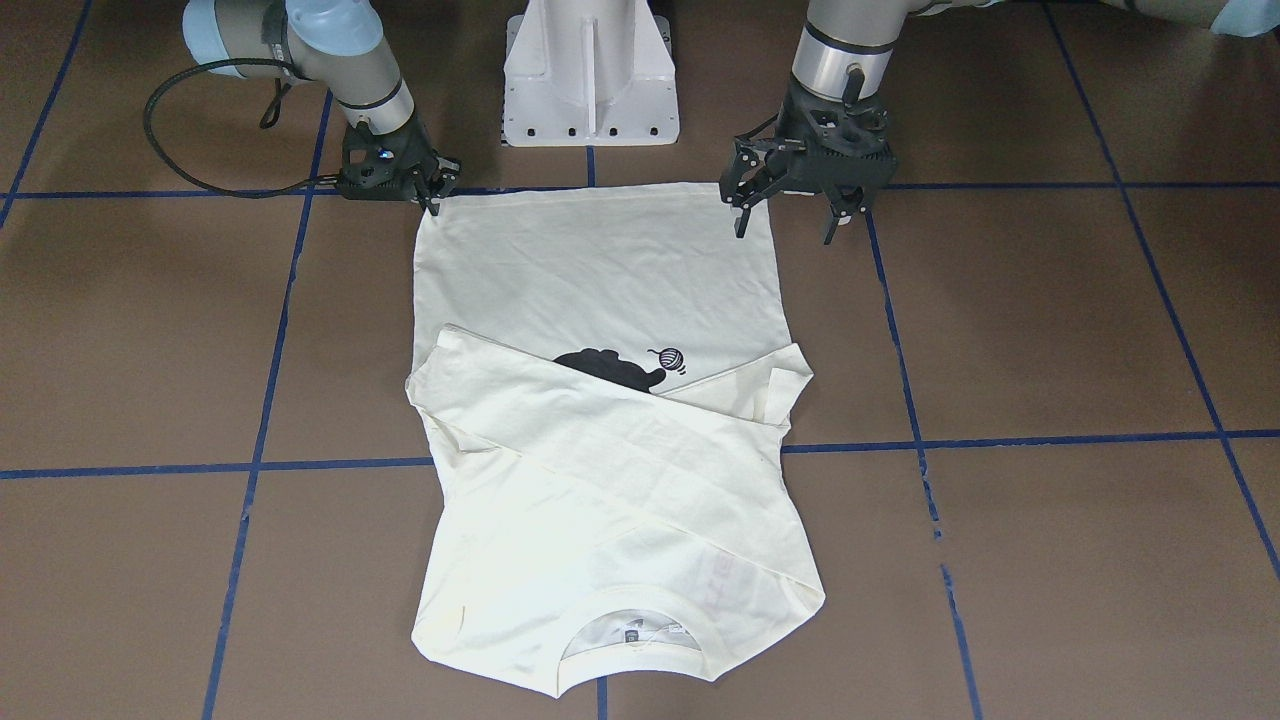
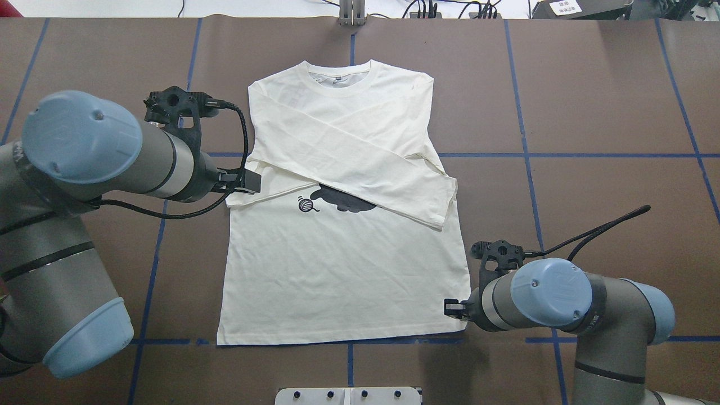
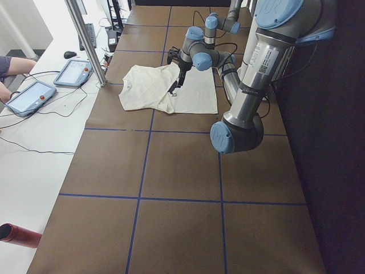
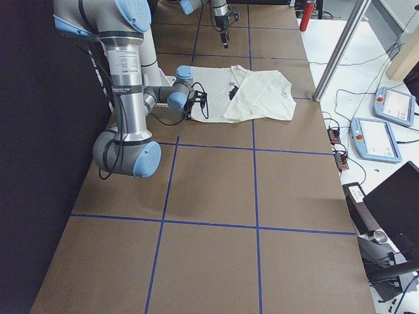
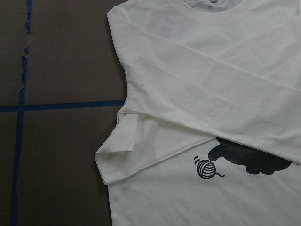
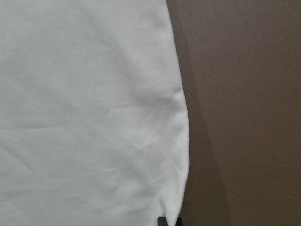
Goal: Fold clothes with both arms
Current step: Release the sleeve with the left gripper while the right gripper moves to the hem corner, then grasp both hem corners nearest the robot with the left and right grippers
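Observation:
The cream shirt point(image 1: 600, 270) lies flat on the brown table, print side up, neck away from the robot. Both sleeves are folded across its chest and hide the lettering and part of the black cat point(image 2: 343, 201); the yarn ball point(image 2: 305, 205) shows. My right gripper point(image 1: 432, 200) is low at the table, shut on the shirt's hem corner point(image 2: 466, 322); its wrist view shows the cloth's edge point(image 6: 181, 141) up close. My left gripper point(image 1: 785, 230) is open and empty and hovers above the shirt's other side. The left wrist view looks down on the folded sleeves point(image 5: 117, 155).
The white pedestal base point(image 1: 590, 70) stands just behind the hem. Blue tape lines point(image 1: 1000, 440) cross the table. A metal post point(image 3: 85, 40) and tablets point(image 3: 74, 71) stand on the white bench beyond the far edge, where an operator's arm shows.

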`<action>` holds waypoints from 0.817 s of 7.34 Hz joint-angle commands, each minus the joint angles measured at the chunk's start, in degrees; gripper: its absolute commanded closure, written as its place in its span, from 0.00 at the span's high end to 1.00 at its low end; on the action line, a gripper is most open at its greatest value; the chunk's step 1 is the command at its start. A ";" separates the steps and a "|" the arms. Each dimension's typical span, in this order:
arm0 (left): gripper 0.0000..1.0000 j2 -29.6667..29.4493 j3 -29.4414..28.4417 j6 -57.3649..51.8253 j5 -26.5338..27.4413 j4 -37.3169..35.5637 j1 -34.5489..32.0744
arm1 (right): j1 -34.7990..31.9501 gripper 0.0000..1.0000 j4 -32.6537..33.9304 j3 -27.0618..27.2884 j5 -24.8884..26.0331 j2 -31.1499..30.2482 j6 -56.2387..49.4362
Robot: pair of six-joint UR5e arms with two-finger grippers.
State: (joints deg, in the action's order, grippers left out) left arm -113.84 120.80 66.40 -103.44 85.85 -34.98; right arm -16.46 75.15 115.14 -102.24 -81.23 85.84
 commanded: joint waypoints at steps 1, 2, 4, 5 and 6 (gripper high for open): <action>1.00 7.11 0.93 15.50 -3.79 5.69 2.52 | -1.38 0.00 -0.27 4.98 0.11 -0.50 0.03; 1.00 10.01 0.49 27.08 -2.48 10.08 10.38 | -3.21 0.00 -0.01 8.06 -0.76 -0.94 0.03; 0.98 13.02 -5.28 38.14 7.27 19.49 21.07 | -7.35 0.00 -0.01 11.24 -3.75 -2.96 -0.06; 0.98 13.03 -7.05 38.71 7.63 19.79 22.22 | -7.71 0.00 0.17 11.25 -4.19 -3.49 -0.23; 0.95 13.29 -7.42 38.45 7.64 19.80 22.23 | -7.54 0.00 0.35 11.08 -4.19 -3.67 -0.23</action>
State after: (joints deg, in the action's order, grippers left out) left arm -100.96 114.77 103.82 -96.53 104.71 -13.89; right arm -23.70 75.28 126.07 -106.07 -84.47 85.67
